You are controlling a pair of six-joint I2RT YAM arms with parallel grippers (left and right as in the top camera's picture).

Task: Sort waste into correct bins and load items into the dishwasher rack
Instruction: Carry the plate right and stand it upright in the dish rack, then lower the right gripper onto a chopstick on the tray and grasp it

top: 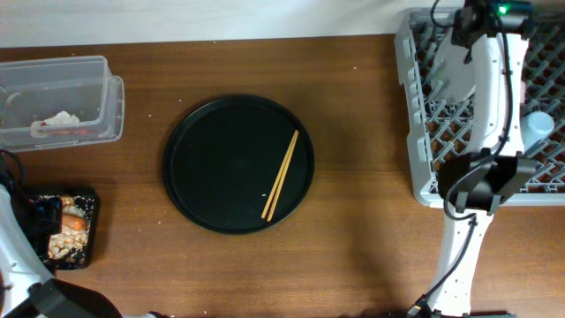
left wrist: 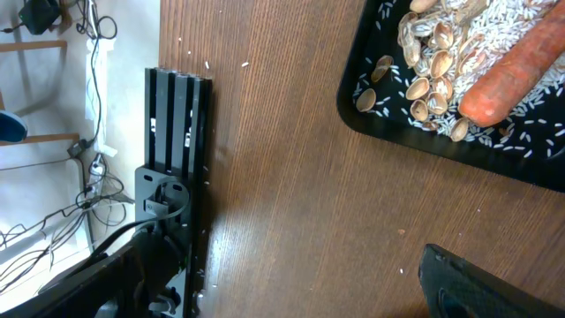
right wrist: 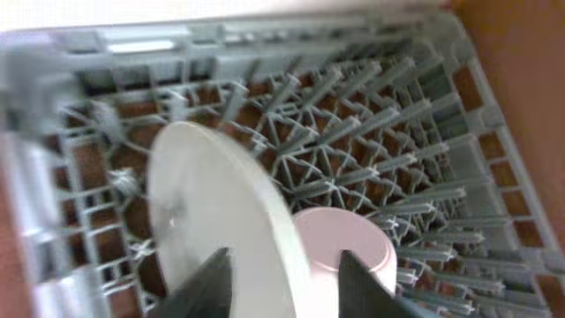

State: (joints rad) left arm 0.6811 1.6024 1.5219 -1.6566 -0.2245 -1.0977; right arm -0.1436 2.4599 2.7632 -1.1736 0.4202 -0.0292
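Observation:
A round white plate (right wrist: 203, 203) stands on edge between the pegs of the grey dishwasher rack (top: 424, 106). My right gripper (right wrist: 287, 287) is open, one finger on each side of the plate's rim. A pale round cup (right wrist: 349, 243) sits just behind the plate, and it barely shows in the overhead view (top: 538, 124). Wooden chopsticks (top: 282, 175) lie on the round black tray (top: 190, 168). The small black container (top: 88, 199) holds rice-and-nut scraps (left wrist: 441, 62) and a carrot (left wrist: 516, 66). My left gripper (left wrist: 300, 291) is open and empty over bare table beside it. The clear tub (top: 106, 97) holds a white tissue (top: 60, 118) and a red wrapper (top: 75, 131).
My right arm (top: 490, 88) stretches over the rack and hides part of the plate from above. The table's left edge, with a black clamp (left wrist: 177, 132) and cables, is close to my left gripper. Loose rice grains lie on the wood near the container.

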